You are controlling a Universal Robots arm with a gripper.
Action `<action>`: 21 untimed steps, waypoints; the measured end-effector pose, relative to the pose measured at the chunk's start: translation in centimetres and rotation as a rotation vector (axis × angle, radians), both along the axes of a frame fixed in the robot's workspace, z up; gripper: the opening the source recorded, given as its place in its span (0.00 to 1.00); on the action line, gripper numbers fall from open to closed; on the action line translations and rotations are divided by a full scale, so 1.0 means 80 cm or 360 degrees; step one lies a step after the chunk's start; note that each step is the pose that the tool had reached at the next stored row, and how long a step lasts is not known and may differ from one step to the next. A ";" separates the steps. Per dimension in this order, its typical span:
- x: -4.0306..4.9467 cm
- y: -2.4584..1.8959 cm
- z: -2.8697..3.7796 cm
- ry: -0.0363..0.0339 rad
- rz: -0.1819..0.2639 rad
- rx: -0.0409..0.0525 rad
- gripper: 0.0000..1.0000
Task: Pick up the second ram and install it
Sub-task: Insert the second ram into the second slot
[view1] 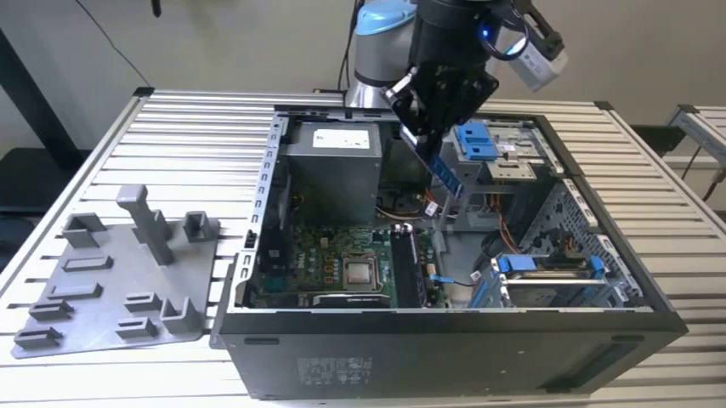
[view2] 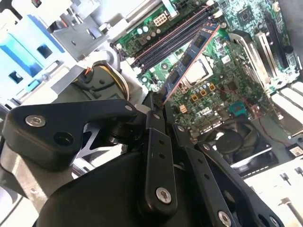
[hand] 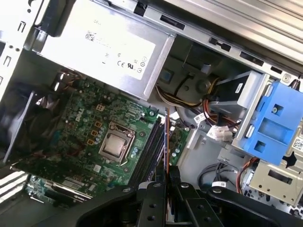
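My gripper (view1: 429,140) hangs over the open computer case (view1: 454,327) and is shut on the second ram (view1: 445,180), a long thin dark board with chips. In the exterior view the stick slants down from the fingers towards the motherboard (view1: 329,263), still well above it. The second wrist view shows the ram (view2: 191,59) reaching out from the gripper (view2: 158,106) over the black memory slots (view2: 173,40). In the first wrist view the ram (hand: 166,142) is edge-on, a thin line above the memory slots (hand: 151,146), with the gripper (hand: 165,178) closed round it.
A grey holder plate (view1: 114,289) with upright blocks lies on the slatted table at the exterior view's left. Inside the case are the power supply (view1: 329,161), the processor (view1: 360,272), blue drive caddies (view1: 477,140) and cable bundles (hand: 189,94) close to the slots.
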State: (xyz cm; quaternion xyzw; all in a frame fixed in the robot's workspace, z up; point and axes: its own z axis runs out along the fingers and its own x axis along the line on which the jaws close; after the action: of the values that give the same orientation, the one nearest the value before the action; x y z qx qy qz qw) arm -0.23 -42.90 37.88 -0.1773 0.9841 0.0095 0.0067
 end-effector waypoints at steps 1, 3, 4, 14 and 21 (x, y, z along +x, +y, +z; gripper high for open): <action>0.000 0.0000 -0.0004 0.0000 -0.0021 -0.0002 0.14; 0.000 0.0000 -0.0013 0.0000 -0.0063 -0.0007 0.14; 0.000 0.0000 -0.0018 0.0000 -0.0085 -0.0009 0.14; 0.000 0.0000 -0.0051 0.0001 -0.0348 -0.0013 0.14; 0.000 0.0000 -0.0068 0.0001 -0.0511 -0.0017 0.14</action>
State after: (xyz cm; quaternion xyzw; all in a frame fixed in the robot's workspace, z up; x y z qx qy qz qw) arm -0.23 -42.90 37.34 -0.0177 0.9998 0.0032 0.0070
